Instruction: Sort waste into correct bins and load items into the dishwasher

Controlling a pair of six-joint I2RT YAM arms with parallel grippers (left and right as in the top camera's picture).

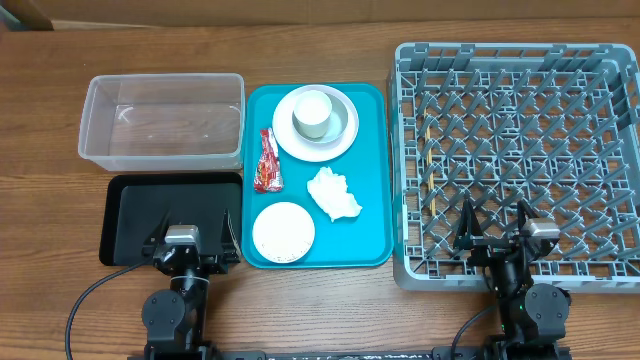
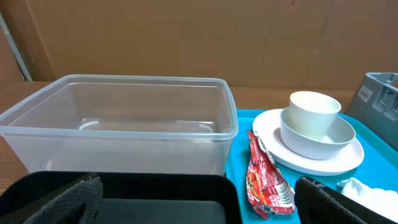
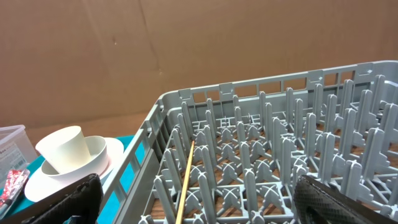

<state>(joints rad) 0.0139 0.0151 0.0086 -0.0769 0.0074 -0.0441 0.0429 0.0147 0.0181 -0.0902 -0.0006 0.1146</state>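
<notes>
Looks like the very start to me: nothing is sorted and nothing is loaded. Both arms sit at the near edge of the table [image 1: 330, 300] with empty jaws spread wide. The left gripper [image 1: 192, 235] hangs over the near end of the black tray [image 1: 130, 205]. The clear tub [image 1: 160, 120] is straight ahead of it, just past that tray, and there's nothing in either one. The right gripper [image 1: 495, 232] is over the near rim of the dish rack [image 1: 520, 120]. The pegs are bare apart from a thin wooden stick [image 3: 185, 180] ahead of it to the left.

All the stuff is on the teal tray [image 1: 370, 150] between the two grippers. From the left gripper, the red wrapper [image 2: 264, 180] is just ahead and to the right, and the tissue [image 1: 333, 193] is further right. The cup [image 1: 312, 112] sits in the white bowl [image 1: 343, 122] on the plate [image 1: 288, 142], ahead-right of the left gripper and ahead-left of the right one. A second pale dish [image 1: 283, 232] is just beside the left gripper on its right. I can't make out any rice.

My guess is waste goes first, and the wrapper is the easy grab. That means swinging the left gripper right, dropping low and pinching across the wrapper's narrow width, since it lies flat. Then it gets carried back left to a bin. Which bin takes what, no clue from here.
</notes>
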